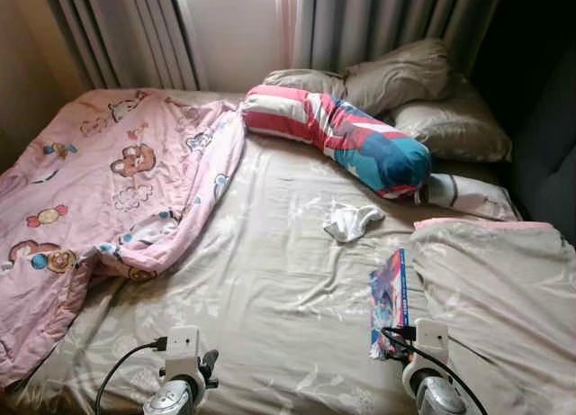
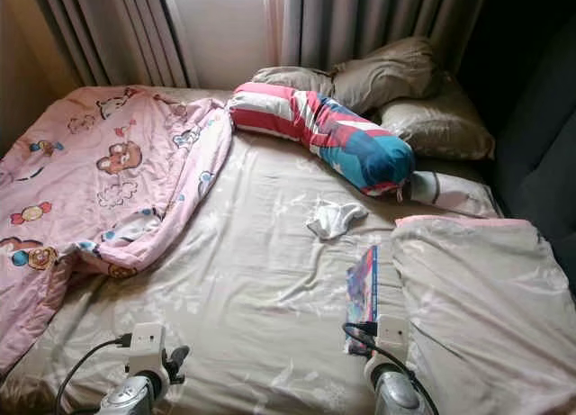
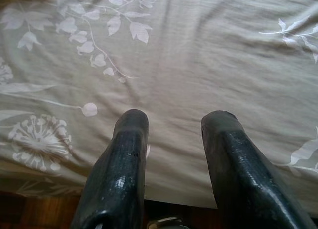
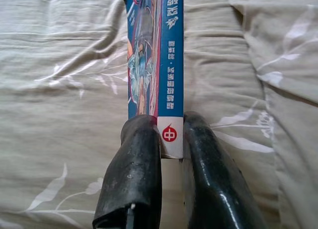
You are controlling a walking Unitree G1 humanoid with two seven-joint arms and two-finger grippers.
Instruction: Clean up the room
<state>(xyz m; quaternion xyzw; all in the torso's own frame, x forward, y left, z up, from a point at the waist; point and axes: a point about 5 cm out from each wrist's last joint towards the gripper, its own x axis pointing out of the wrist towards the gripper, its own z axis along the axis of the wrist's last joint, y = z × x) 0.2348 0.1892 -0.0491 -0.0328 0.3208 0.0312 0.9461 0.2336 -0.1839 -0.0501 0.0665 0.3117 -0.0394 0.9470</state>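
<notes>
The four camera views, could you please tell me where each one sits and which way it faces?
Left eye view: on the head, looking down at the bed; both wrists show.
Right eye view: beside it, same scene.
Left wrist view: along the open left gripper at the sheet.
Right wrist view: along the right gripper, clamped on the book.
Shared: the book appears in the eye views too.

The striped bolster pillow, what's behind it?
Behind the striped bolster pillow lie two tan pillows, against grey curtains. Their lower parts are hidden by the bolster, as is whatever lies between.
</notes>
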